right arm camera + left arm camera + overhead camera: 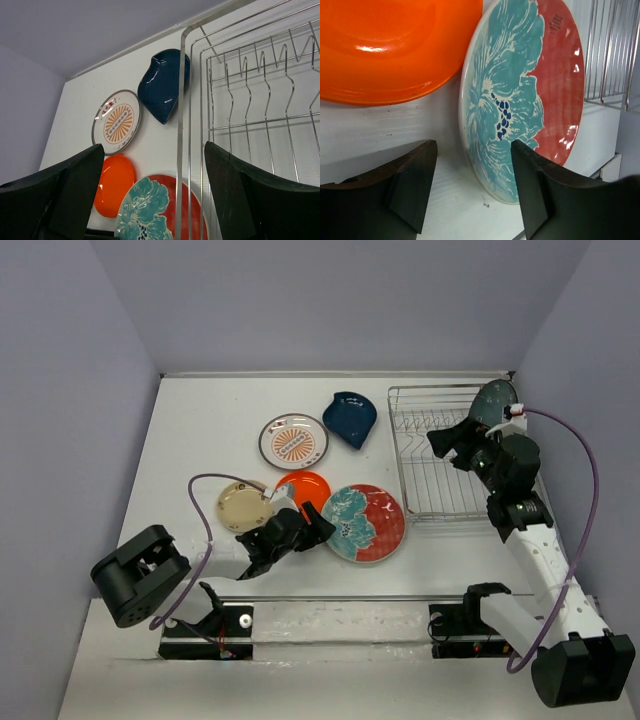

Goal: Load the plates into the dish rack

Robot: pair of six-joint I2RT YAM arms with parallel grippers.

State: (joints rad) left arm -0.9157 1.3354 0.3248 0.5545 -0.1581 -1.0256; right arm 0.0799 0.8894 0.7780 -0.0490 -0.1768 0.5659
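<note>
Left arm (140,575), right arm (545,560): black joints, white links, 2 purple cables (590,490), black wedge jaws.

- You see a white plate (294,441) with an orange sunburst.
- Your largest plate (365,523) shows teal flowers, dark blue dots and a red side.
- Your others: plain orange plate (303,485), cream plate (245,505), dark blue plate (350,418), dark teal plate (495,400).
- Your rack (440,480): silver wire.

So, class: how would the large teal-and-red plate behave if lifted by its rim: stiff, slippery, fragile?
Probably stiff: the large teal-and-red plate looks like glazed ceramic, so it should not flex. Its glossy highlights suggest a slippery rim. Lying flat on the table, it would likely slide rather than tip when pushed, and might chip if dropped.
</note>
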